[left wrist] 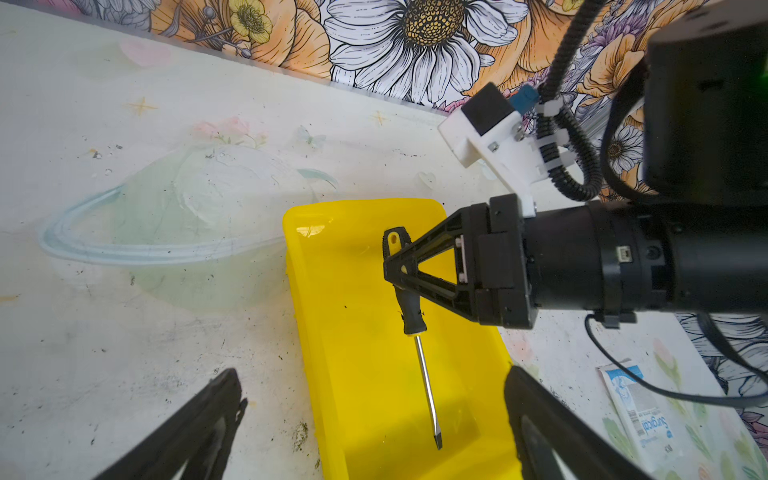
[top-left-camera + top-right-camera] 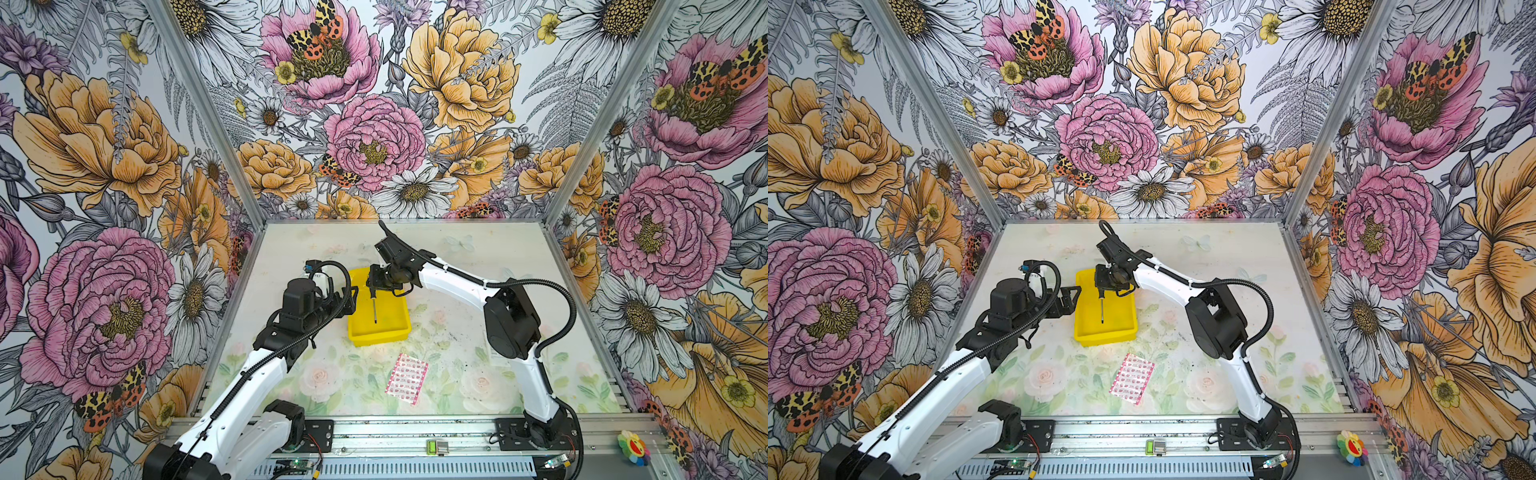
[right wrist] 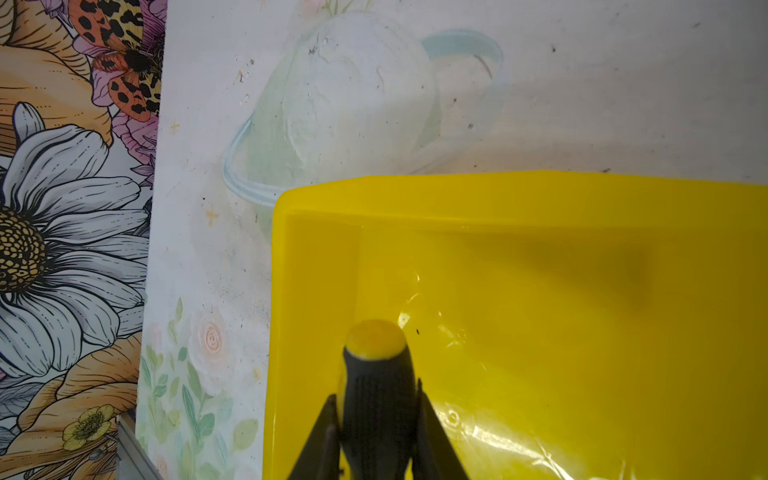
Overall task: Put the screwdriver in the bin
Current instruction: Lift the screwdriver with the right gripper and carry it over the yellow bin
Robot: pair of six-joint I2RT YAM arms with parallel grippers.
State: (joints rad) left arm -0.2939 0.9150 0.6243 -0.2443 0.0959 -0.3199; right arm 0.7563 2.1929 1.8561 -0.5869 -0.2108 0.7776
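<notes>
Hovering over the bin [image 2: 360, 332], the right gripper [image 1: 395, 266] is clamped on the black handle of the screwdriver [image 1: 410, 309]. The jaws pinch it on both sides, plain to see in the right wrist view, where the yellow cap of the handle pokes out between them. The silver shaft slants down and along the glossy yellow floor. Its tip is low inside the walls, though whether it touches the bottom I cannot tell.

So the carry looks done, and what is left, by my reading, is the release: let go, then lift clear. The tool is inside the bin's outline in both top views, so a drop from here should land in it.

The left gripper [image 2: 1071, 296] waits just beside the bin's left wall, its fingers [image 1: 216, 411] spread wide and holding nothing. It crowds that side but does not block the drop. On the table [image 2: 457, 257], a pink patterned packet [image 2: 406, 379] lies well apart toward the front. A white printed packet [image 1: 640, 411] lies near the bin's right side. Neither is in the way.
</notes>
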